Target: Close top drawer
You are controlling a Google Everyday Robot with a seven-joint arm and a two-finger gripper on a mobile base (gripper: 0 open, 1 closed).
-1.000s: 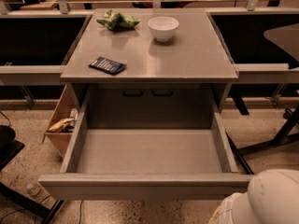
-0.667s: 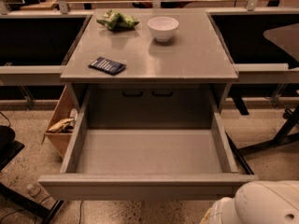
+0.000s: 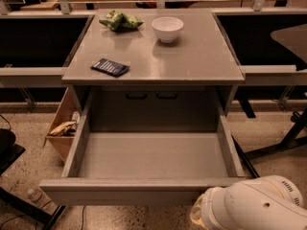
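The top drawer (image 3: 151,155) is pulled far out of the grey cabinet, and its deep grey inside is empty. Its plain flat front panel (image 3: 124,191) faces me at the bottom of the camera view. A white rounded part of my arm (image 3: 254,205) sits at the bottom right, just in front of the right end of that panel. My gripper is partly in view, at the left end of this arm part.
The cabinet top (image 3: 192,61) holds a white bowl (image 3: 167,28), a green chip bag (image 3: 120,20) and a dark blue packet (image 3: 110,67). A tan wooden bin (image 3: 61,128) stands at the left of the drawer. Black table legs (image 3: 288,138) are at the right.
The white arm part has shifted a little to the left along the drawer's front panel. The drawer has not moved.
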